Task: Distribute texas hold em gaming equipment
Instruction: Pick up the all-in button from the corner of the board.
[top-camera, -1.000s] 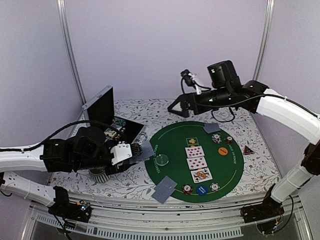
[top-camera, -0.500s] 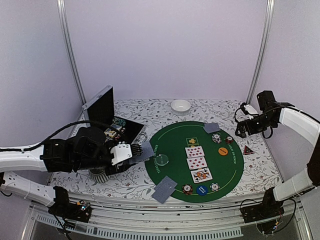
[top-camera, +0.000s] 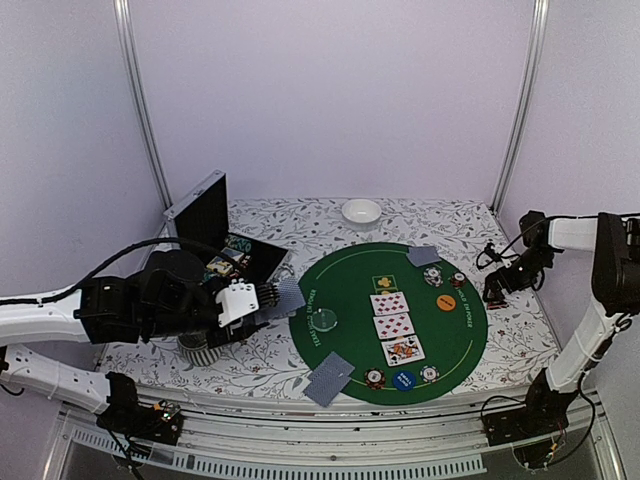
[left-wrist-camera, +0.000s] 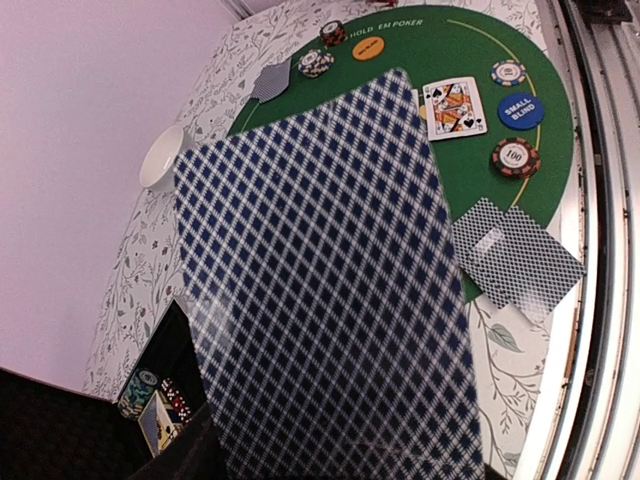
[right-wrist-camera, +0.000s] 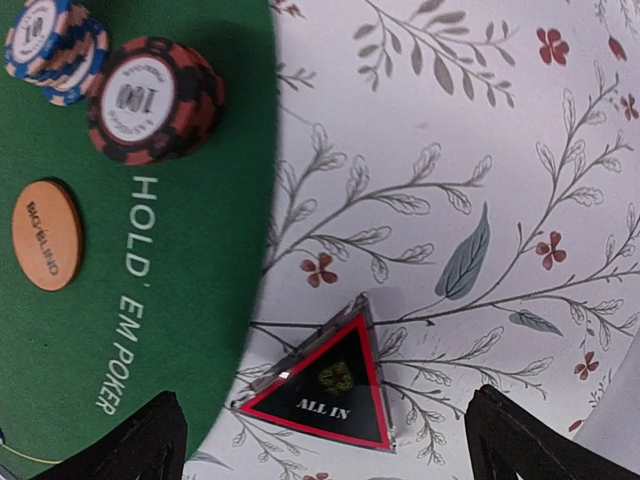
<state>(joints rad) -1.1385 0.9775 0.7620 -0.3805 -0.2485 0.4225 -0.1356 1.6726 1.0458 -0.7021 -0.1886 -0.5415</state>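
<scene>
Right gripper (right-wrist-camera: 322, 410) is set wide and empty at the right edge of the top view. The left gripper (top-camera: 268, 298), centre left, is part open, with one playing card (left-wrist-camera: 320, 280) at its fingers. The green mat (top-camera: 340, 270) is laid centrally, and face-up cards, chips and buttons are placed on it. The black case (top-camera: 200, 210), upper left, is opened, and small items are seen inside. No contents are seen in the white bowl (top-camera: 361, 211). The red triangular marker (right-wrist-camera: 330, 385) is located off the mat, between the right fingers, so the right arm is judged nearer.
</scene>
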